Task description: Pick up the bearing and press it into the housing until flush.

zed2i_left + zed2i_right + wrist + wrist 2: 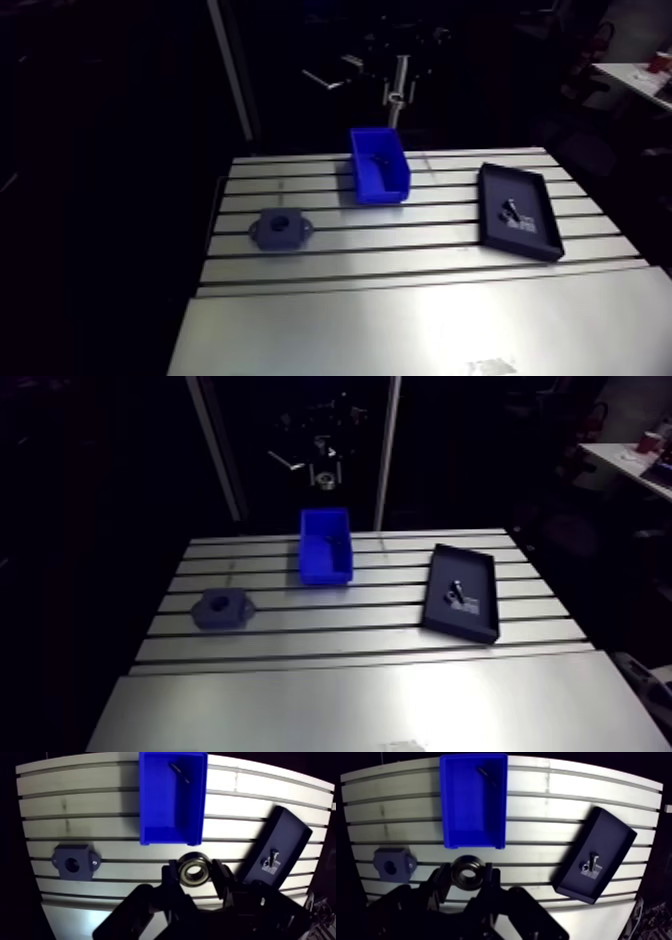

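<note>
Gripper [194, 874] grips the bearing [194, 871] between both fingers, bore facing the camera. Your target, the housing [74, 863], sits on the table [90, 802] at nine o'clock from the gripper, well apart, bore upward; blue bin [170, 838] lies at twelve.

You see a bearing [468, 872] of polished metal, its rings glinting against the matt black pincer [195, 876]. The housing [74, 863] looks like dull, matt grey plastic. The blue bin [171, 799] is smooth, glossy plastic, and the tray [285, 832] is matt black. Your table [75, 807] is pale brushed aluminium.
</note>
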